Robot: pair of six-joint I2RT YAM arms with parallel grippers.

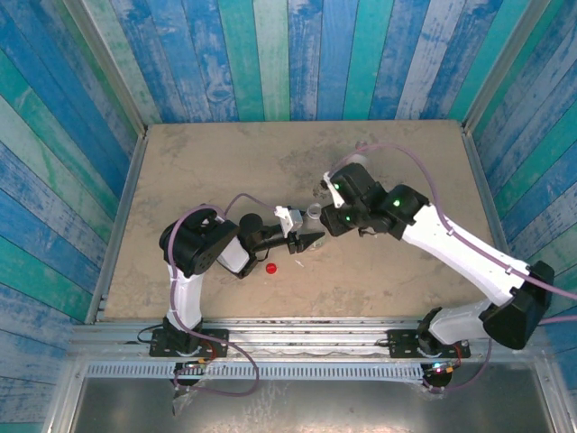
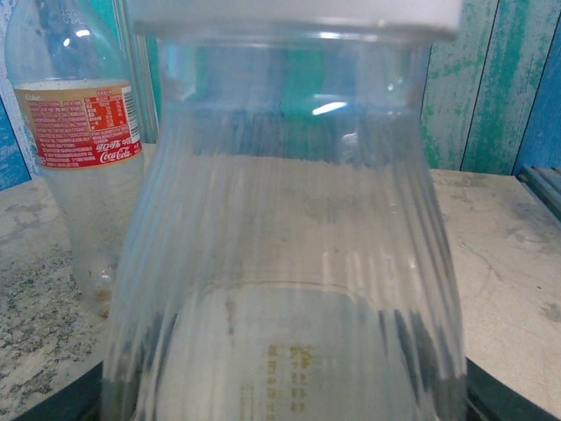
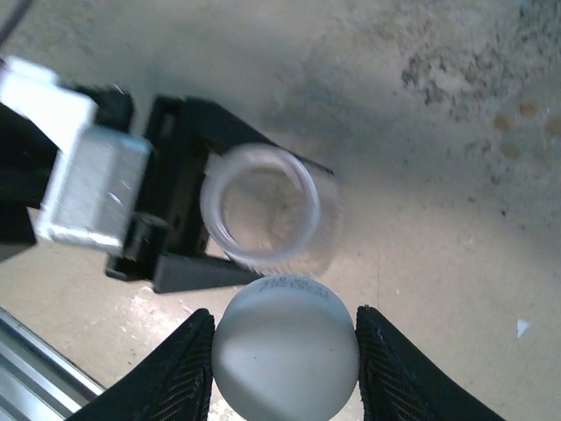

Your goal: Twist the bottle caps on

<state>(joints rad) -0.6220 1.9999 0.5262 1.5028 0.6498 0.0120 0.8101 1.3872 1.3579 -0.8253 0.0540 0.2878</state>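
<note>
The table (image 1: pixel 225 162) is carrying everything. Near its middle the clear bottle (image 3: pixel 261 206) is standing upright with its neck gaping open, and the left gripper (image 1: pixel 306 231) is clamping its body from both sides. The bottle is thin ribbed plastic and looks empty, so I am judging it very light and easily dented. The hold belongs on the stiffer ribs, firm enough to be resisting the twist. A second bottle (image 2: pixel 79 132) is standing apart behind it. Its red label is reading "Coca-Cola", and the small print beside that is too fine to make out. Faint characters are showing low on the held bottle, but they are illegible. The right gripper (image 3: pixel 285 324) is pinching the white cap (image 3: pixel 285 351) across its rim. In the right wrist view the cap is sitting just beside the open neck, not yet over it. It is looking stiff, smooth and probably slippery, so a grip on its sides is suiting it. The red cap (image 1: pixel 272 268) is lying loose on the table by the left arm.
</note>
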